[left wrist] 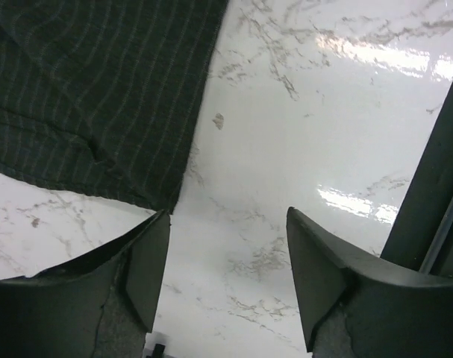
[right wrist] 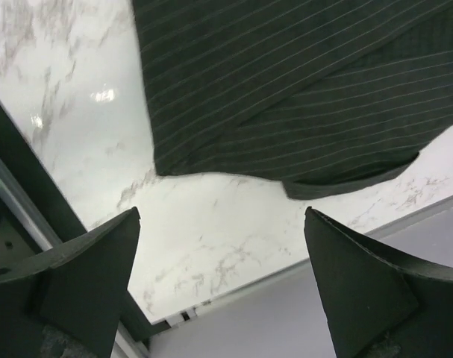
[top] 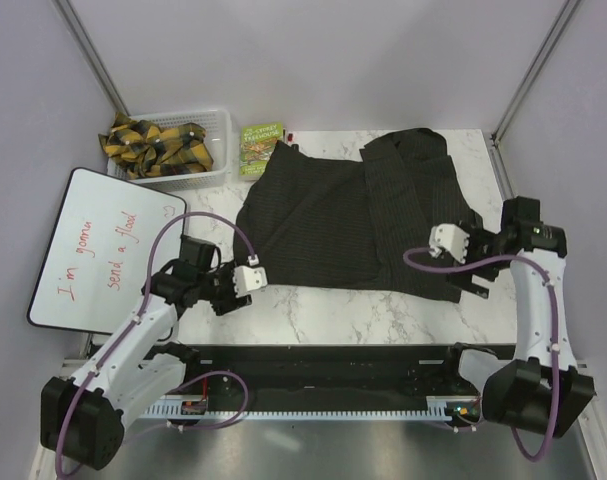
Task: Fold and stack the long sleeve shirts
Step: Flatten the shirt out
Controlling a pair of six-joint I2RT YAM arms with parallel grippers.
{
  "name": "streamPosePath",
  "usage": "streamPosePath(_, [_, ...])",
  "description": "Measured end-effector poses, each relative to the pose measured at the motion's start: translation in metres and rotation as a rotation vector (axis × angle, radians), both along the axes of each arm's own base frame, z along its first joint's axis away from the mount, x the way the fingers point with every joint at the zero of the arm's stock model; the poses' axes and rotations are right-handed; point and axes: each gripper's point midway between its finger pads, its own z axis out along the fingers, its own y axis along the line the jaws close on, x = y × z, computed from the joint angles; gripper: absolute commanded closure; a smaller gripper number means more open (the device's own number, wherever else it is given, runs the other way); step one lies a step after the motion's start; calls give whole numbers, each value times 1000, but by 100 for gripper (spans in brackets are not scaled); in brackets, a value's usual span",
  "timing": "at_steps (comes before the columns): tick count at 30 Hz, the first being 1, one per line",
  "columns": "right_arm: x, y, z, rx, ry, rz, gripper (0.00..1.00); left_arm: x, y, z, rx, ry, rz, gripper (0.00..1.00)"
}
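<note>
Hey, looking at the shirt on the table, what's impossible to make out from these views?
Top view: the right arm hides the right edge of the shirt.
Left wrist view: only one shirt corner shows; the frame edge cuts off the rest.
Right wrist view: likewise cropped by the top edge.
Top view: print on the green booklet is too small to read.

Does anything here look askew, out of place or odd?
The shirt lies unevenly: seen from above, its right side is doubled over and its far right corner is bunched. A whiteboard with red handwriting sits tilted at the left edge of the table. Nothing looks spilled or damaged.
</note>
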Motion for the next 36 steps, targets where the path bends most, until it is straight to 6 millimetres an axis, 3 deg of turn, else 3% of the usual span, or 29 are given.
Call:
streamPosePath(3, [34,7,25,122,14,-91,6,13,-7,18,-35,33,52,25])
streamPosePath(6, [98,16,35,292,70,-243,20,31,-14,35,-87,67,130,25])
streamPosePath(8, [151,24,29,392,102,-340,23,45,-19,45,-129,95,192,25])
streamPosePath(9, [188,30,22,449,104,-416,24,53,-22,49,-146,107,222,25])
streamPosePath(12, [258,51,-3,550,105,-548,28,76,-27,58,-197,145,308,25])
streamPosePath(15, [320,77,-23,624,97,-651,30,92,-28,60,-230,182,378,25])
streamPosePath(20, [409,99,-32,754,-20,-762,36,102,-25,62,-262,220,448,24])
streamPosePath(28, [460,77,-47,867,-153,-920,44,104,-27,67,-281,231,467,24])
streamPosePath(36, [466,74,-63,893,-146,-964,51,107,-28,62,-274,246,471,24])
